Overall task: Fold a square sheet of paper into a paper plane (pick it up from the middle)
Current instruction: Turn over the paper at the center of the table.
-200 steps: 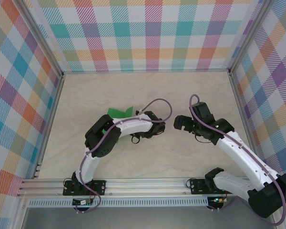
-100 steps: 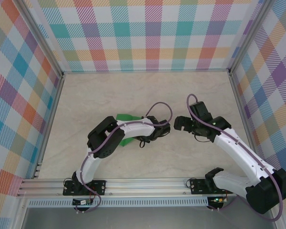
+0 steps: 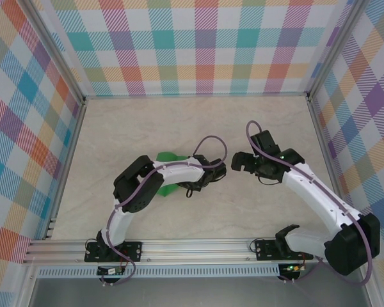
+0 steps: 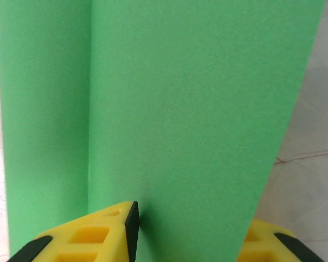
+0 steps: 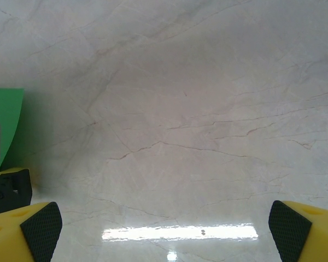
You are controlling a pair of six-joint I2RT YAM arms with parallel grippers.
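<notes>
The square sheet of paper is bright green and folded lengthwise, and it lies on the marble table under my left forearm. In the left wrist view the paper shows a long crease at the left. My left gripper has its yellow fingers parted, with the paper running between them. Whether this folded piece is the paper plane cannot be told. My right gripper hangs wide open over bare table, just right of the left one. A corner of the paper shows at its left.
The marble table is boxed in by plaid walls at the back and on both sides. A metal rail runs along the near edge by the arm bases. Part of the left gripper sits close to my right gripper's left finger.
My left gripper's jaws have parted from shut and the paper has come down lower onto the table. The right gripper has barely shifted, still wide open.
</notes>
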